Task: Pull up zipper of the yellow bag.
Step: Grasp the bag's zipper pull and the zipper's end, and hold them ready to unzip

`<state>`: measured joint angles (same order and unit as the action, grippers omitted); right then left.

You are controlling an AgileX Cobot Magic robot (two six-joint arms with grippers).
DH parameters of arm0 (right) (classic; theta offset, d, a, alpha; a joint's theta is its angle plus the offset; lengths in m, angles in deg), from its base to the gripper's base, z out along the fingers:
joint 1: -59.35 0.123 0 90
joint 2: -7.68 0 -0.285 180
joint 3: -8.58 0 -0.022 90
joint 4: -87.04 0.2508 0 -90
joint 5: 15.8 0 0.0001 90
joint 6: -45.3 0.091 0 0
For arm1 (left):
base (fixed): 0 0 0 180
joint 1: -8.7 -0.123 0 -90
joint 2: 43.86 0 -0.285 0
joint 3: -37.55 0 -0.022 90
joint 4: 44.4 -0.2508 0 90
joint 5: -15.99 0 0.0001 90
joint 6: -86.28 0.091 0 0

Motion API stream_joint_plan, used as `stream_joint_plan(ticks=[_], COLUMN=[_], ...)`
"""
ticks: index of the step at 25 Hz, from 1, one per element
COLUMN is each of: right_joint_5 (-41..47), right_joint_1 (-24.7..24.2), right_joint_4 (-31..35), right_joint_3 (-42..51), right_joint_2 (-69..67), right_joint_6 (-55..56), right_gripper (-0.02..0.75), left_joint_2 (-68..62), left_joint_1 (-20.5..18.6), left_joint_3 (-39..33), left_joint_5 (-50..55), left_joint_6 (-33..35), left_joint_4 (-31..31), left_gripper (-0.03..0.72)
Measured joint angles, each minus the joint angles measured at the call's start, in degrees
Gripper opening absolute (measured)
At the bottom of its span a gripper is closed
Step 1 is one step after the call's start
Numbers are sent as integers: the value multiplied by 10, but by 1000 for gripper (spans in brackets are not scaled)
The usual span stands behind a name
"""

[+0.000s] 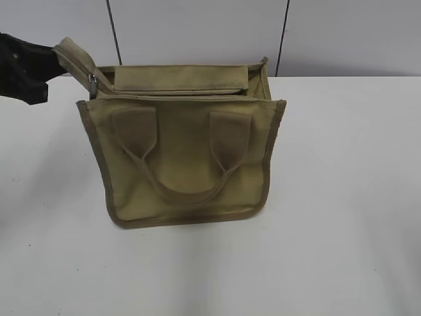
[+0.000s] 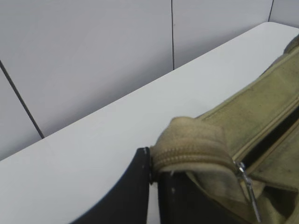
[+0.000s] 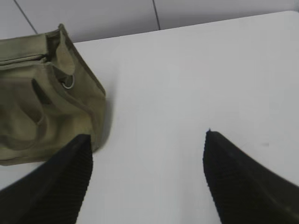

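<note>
The yellow bag (image 1: 184, 158) is a khaki canvas tote with two loop handles, standing on the white table. Its zipper (image 1: 171, 92) runs along the top panel and the opening gapes. The silver pull (image 1: 92, 84) hangs at the left end; it also shows in the left wrist view (image 2: 247, 186). My left gripper (image 2: 152, 161) is shut on the zipper's fabric end tab (image 2: 191, 144), holding it up and to the left of the bag (image 1: 69, 56). My right gripper (image 3: 147, 140) is open and empty over bare table, right of the bag (image 3: 46, 107). It is out of the exterior view.
The white table (image 1: 342, 197) stretches around the bag. A grey panelled wall (image 1: 197, 26) stands just behind the table's far edge. A small metal ring (image 3: 68, 84) sits on the bag's right side.
</note>
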<state>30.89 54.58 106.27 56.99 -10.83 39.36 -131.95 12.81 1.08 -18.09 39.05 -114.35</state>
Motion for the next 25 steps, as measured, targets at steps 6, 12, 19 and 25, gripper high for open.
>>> stream_joint_plan(ticks=[6,12,19,25], right_joint_5=[-65,-44,-62,-100], right_joint_1=[0,3,133,282], right_joint_4=[115,165,163,114], right_joint_3=[0,-30,-152,-285], right_joint_2=[-159,-318,-478,-632], right_joint_6=[-116,-192,-164,-58], right_gripper=[564,564,559,531], left_joint_2=[0,0,0,0], left_joint_1=[0,0,0,0], left_joint_3=[1,1,1,16], left_joint_5=[0,0,6,45], left_joint_6=[-18,-20,-20,-21], left_joint_4=[-34,-45,-46,-43], left_gripper=[8,8,8,8])
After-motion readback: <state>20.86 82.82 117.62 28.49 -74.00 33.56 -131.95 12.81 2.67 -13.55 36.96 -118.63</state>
